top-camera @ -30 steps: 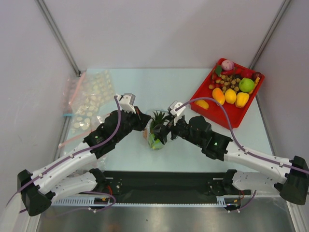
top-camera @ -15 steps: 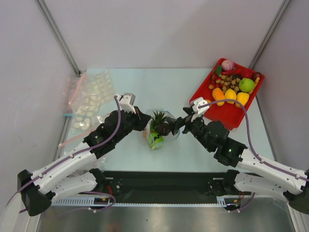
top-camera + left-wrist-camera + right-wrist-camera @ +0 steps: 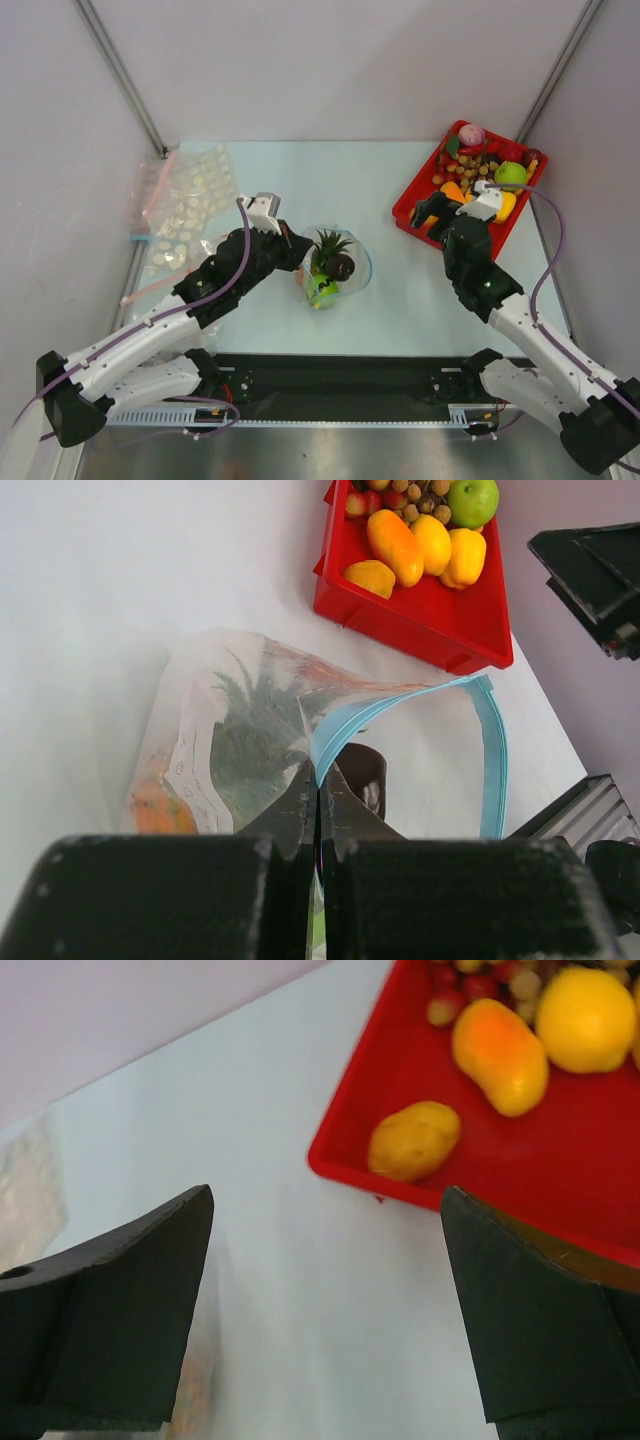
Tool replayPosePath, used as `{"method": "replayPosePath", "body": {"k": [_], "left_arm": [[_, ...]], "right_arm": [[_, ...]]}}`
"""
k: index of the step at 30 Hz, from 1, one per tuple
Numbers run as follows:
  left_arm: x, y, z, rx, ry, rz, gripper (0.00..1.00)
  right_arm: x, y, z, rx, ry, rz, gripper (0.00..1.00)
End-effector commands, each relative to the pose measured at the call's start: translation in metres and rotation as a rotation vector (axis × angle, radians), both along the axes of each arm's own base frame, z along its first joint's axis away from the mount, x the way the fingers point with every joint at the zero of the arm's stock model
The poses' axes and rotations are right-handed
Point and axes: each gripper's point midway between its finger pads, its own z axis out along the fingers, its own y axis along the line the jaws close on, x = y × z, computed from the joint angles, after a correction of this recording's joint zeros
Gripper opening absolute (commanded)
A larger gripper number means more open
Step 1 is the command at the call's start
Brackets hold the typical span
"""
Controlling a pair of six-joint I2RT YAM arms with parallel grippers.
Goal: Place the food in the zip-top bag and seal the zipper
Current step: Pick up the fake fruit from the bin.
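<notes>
Left gripper [image 3: 318,785] pinches bag [image 3: 245,715] rim so its mouth gapes; my right gripper [image 3: 328,1222], spread wide, hovers by tray [image 3: 412,200], upper right.

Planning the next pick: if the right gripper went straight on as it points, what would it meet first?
Likely the red tray's near rim, just beside the small yellow piece, though depth is unclear.

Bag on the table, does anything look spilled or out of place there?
Nothing spilled. The bag lies open, the left gripper pinching its mouth at the zipper. The dark piece sits just inside the mouth, the pineapple deeper in. Nothing stands out.
</notes>
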Motion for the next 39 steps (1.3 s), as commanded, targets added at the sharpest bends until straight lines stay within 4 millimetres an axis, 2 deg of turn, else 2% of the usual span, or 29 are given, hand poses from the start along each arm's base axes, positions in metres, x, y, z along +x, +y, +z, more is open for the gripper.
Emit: {"method": "replayPosePath", "body": {"k": [1, 3, 8, 12, 17, 21, 22, 23, 26, 27, 36, 37, 39], "left_arm": [[0.000, -0.001, 0.019, -0.050, -0.045, -0.010, 0.00], [0.000, -0.002, 0.019, -0.053, -0.045, -0.013, 0.00], [0.001, -0.002, 0.019, -0.051, -0.044, -0.013, 0.00], [0.000, -0.006, 0.018, -0.053, -0.038, -0.029, 0.00], [-0.001, -0.007, 0.018, -0.056, -0.035, -0.034, 0.00], [0.000, -0.007, 0.017, -0.052, -0.036, -0.032, 0.00], [-0.001, -0.006, 0.017, -0.050, -0.038, -0.034, 0.00], [0.000, -0.007, 0.017, -0.050, -0.036, -0.034, 0.00], [0.000, -0.006, 0.017, -0.050, -0.036, -0.032, 0.00], [0.000, -0.007, 0.017, -0.051, -0.037, -0.032, 0.00], [-0.001, -0.006, 0.018, -0.054, -0.039, -0.034, 0.00], [-0.001, -0.006, 0.019, -0.055, -0.040, -0.034, 0.00], [-0.001, -0.006, 0.017, -0.052, -0.037, -0.034, 0.00]], "right_arm": [[0.009, -0.031, -0.021, 0.138, 0.081, -0.157, 1.00], [0.015, -0.042, -0.031, 0.146, 0.124, -0.205, 1.00], [0.025, -0.049, -0.050, 0.128, 0.209, -0.221, 1.00], [0.043, -0.060, -0.066, 0.115, 0.280, -0.253, 1.00], [0.079, -0.048, -0.075, -0.019, 0.353, -0.150, 1.00], [0.108, -0.045, -0.091, -0.088, 0.426, -0.114, 1.00], [0.113, -0.038, -0.095, -0.087, 0.446, -0.068, 1.00], [0.123, -0.035, -0.105, -0.095, 0.471, -0.049, 1.00], [0.134, -0.040, -0.123, -0.116, 0.539, -0.065, 1.00], [0.143, -0.039, -0.132, -0.129, 0.563, -0.072, 1.00], [0.148, -0.048, -0.202, -0.102, 0.755, -0.097, 1.00], [0.150, -0.047, -0.216, -0.091, 0.792, -0.095, 1.00], [0.151, -0.051, -0.226, -0.071, 0.831, -0.106, 0.99]]}}
